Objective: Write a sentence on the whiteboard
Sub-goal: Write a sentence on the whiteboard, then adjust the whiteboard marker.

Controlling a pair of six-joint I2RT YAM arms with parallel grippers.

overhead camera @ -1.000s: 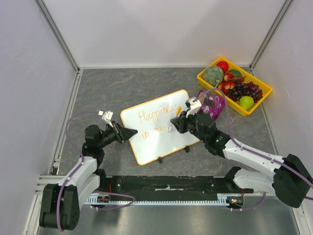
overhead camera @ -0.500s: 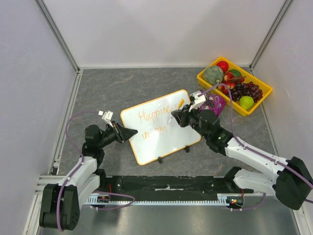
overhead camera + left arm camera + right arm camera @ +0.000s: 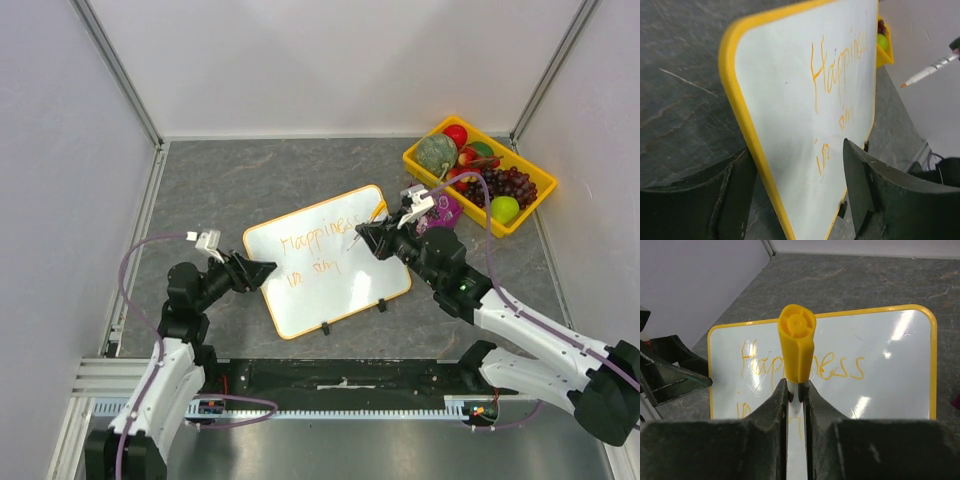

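The whiteboard (image 3: 335, 295) lies on the grey table, white with an orange-yellow rim and two black clips on its near edge. The sentence (image 3: 318, 243) is thin orange handwriting, "Happiness" above a short second line starting "in". My left gripper (image 3: 262, 268) is open, its fingers straddling the board's left rim (image 3: 742, 115) with gaps showing. My right gripper (image 3: 368, 237) is shut on a white marker (image 3: 377, 211) with an orange end (image 3: 797, 347), over the board's right part. The marker tip (image 3: 903, 85) hangs in the air above the board.
A yellow tray (image 3: 411, 158) of fruit stands at the back right. A purple packet (image 3: 442, 211) lies between the tray and the board. Pale walls close in the left, back and right sides.
My left gripper has opened off the board's left edge, and the board has shifted slightly. My right gripper has carried the marker up, away from the second line.
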